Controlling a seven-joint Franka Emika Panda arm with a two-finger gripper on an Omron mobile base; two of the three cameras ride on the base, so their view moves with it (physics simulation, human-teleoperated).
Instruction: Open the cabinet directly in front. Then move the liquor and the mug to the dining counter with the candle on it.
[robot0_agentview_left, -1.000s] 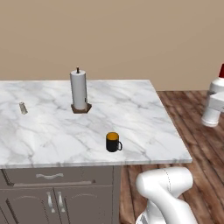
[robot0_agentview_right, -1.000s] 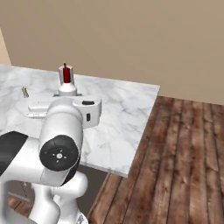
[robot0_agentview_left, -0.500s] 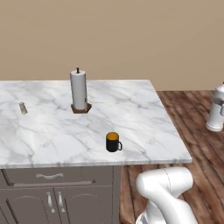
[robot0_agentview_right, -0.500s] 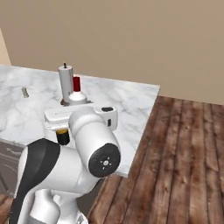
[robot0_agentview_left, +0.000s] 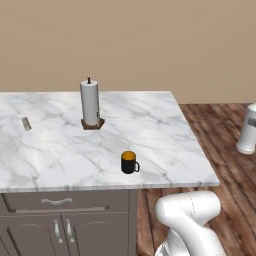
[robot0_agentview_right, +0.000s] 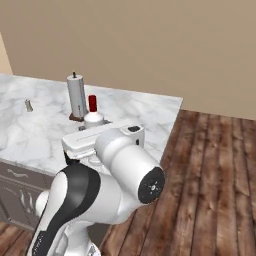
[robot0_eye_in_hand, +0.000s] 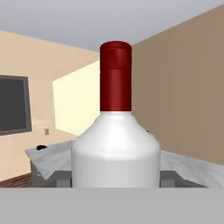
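Jaws gripping the liquor (robot0_eye_in_hand: 115, 148) upright, bottle body between them; mug (robot0_agentview_left: 129, 162) near the bench's (robot0_agentview_left: 150, 125) front edge, paper-towel roll (robot0_agentview_left: 90, 102) mid-bench, candle (robot0_agentview_left: 26, 123) toward its left.

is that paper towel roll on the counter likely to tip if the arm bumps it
Probably yes. The tall white paper towel roll stands upright, much taller than wide, on a small brown base, so a knock near its top would likely topple it. It looks light and soft, so it may slide on the smooth white marble counter too.
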